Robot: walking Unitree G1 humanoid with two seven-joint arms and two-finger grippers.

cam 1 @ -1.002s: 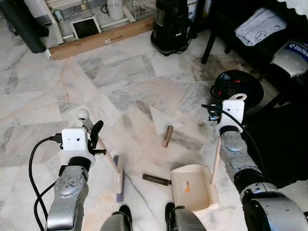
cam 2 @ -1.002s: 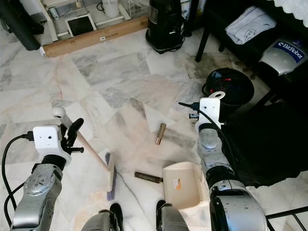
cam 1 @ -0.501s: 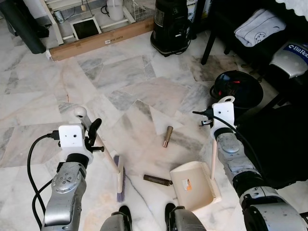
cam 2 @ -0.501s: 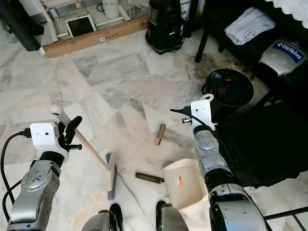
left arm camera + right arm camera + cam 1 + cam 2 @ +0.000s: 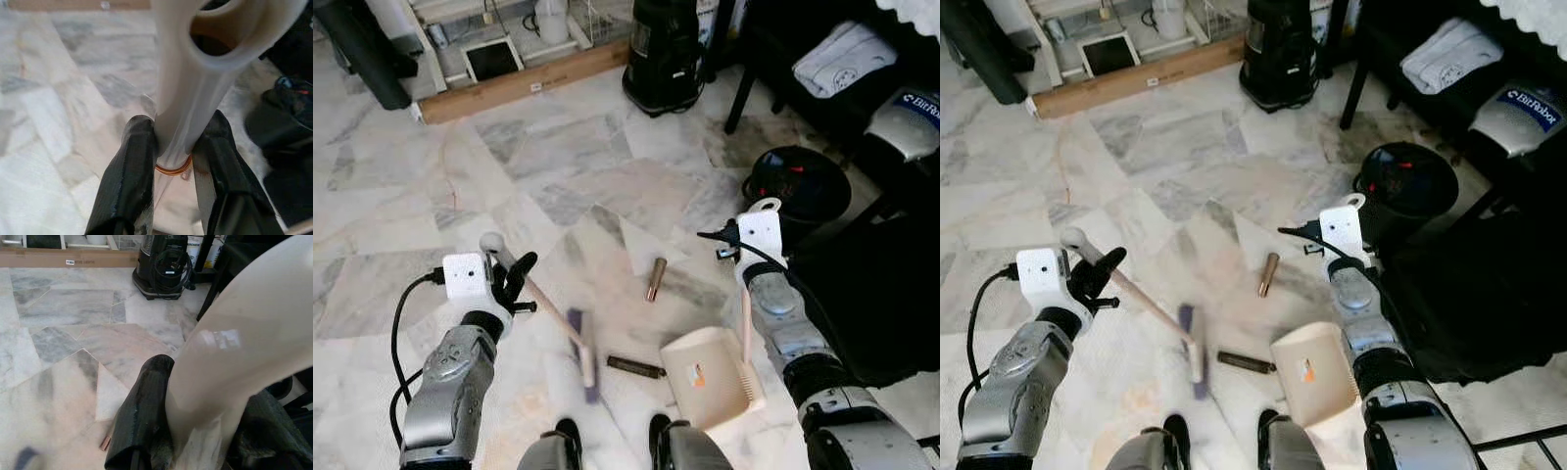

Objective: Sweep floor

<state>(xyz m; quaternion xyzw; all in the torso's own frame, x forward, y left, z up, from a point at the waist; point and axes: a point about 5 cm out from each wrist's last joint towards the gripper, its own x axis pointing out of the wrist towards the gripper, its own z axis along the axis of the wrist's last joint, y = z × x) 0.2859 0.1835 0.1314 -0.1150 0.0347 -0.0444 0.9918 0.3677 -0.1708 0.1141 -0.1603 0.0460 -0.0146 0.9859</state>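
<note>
The left hand (image 5: pixel 514 284) is clamped on the cream-handled purple-bristled broom (image 5: pixel 579 348), the right hand (image 5: pixel 195 440) on the cream plastic dustpan (image 5: pixel 710 377). Two brown cylinders (image 5: pixel 654 278) lie unswept on the marble floor (image 5: pixel 558 147); nothing collected yet.

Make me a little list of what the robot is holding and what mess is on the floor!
left gripper: shut on the cream hand broom, bristles blurred near the floor
right gripper: shut on the cream plastic dustpan, tilted on the floor
mess: a dark brown stick between broom and dustpan; a short tan tube farther out
floor: white and grey marble tiles
nearby: round black bin on the robot's right
</note>
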